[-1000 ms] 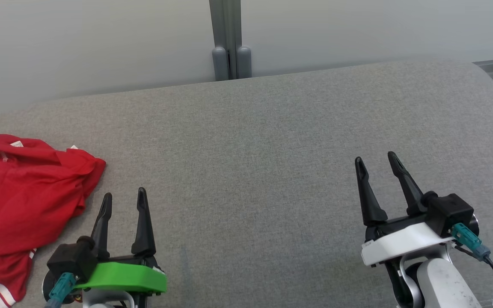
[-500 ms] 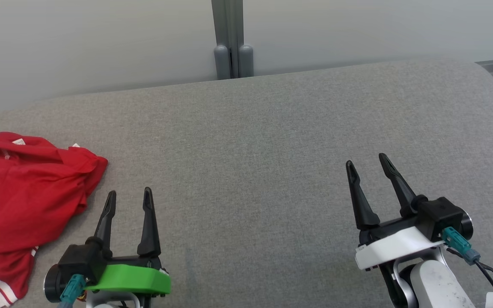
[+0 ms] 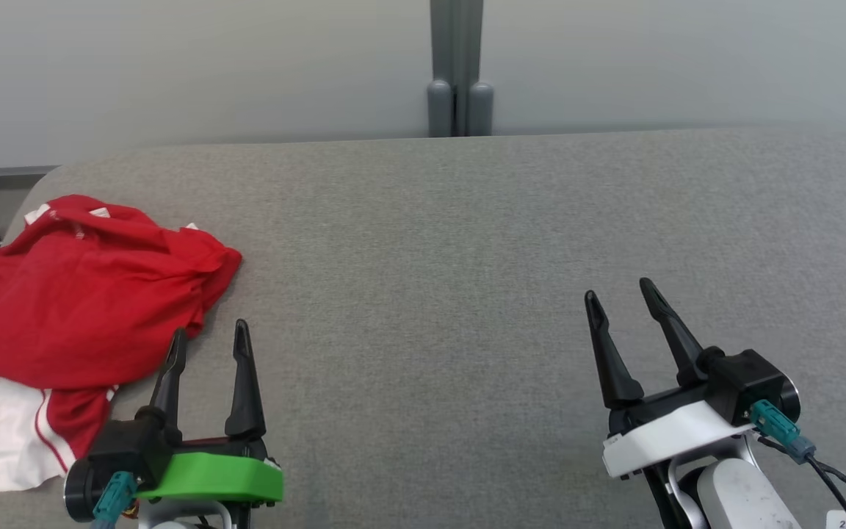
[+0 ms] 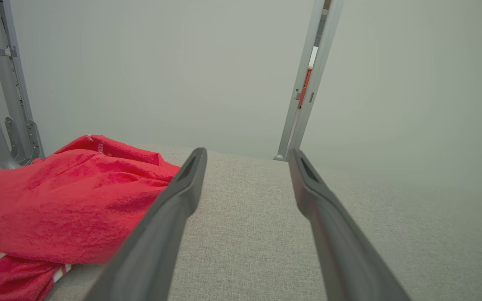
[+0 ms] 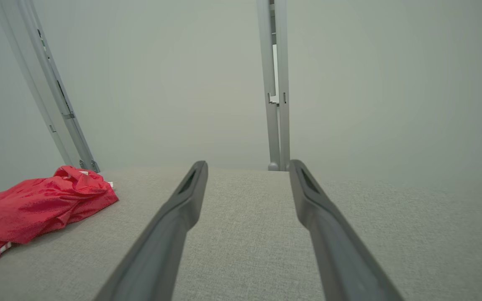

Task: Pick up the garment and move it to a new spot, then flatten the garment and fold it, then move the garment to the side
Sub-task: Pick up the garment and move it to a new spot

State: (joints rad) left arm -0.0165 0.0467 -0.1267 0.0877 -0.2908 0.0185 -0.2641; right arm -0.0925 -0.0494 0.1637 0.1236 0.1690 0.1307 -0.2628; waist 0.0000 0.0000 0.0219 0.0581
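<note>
Grey fabric-covered surface [image 3: 438, 242] took up most of the head view, with a pale wall [image 3: 210, 66] across the top. Garment [image 3: 85, 294] sat crumpled at the left of the frame, near the surface's left end: red on top, with a white part with red stripes sticking out at its lower left. Left gripper [image 3: 210, 330] was at lower left, green mount, fingers pointing up the frame, jaws apart with nothing between them. Its left finger tip overlapped the garment's lower right edge in the head view; couldn't tell if it was touching. In the left wrist view, red cloth lay at left, partly behind that finger. Right gripper [image 3: 618, 289] was at lower right, white mount, jaws apart and empty, over bare fabric, well apart from the garment. Grey post [image 3: 456, 66] stood top centre, behind the surface's far edge.
</note>
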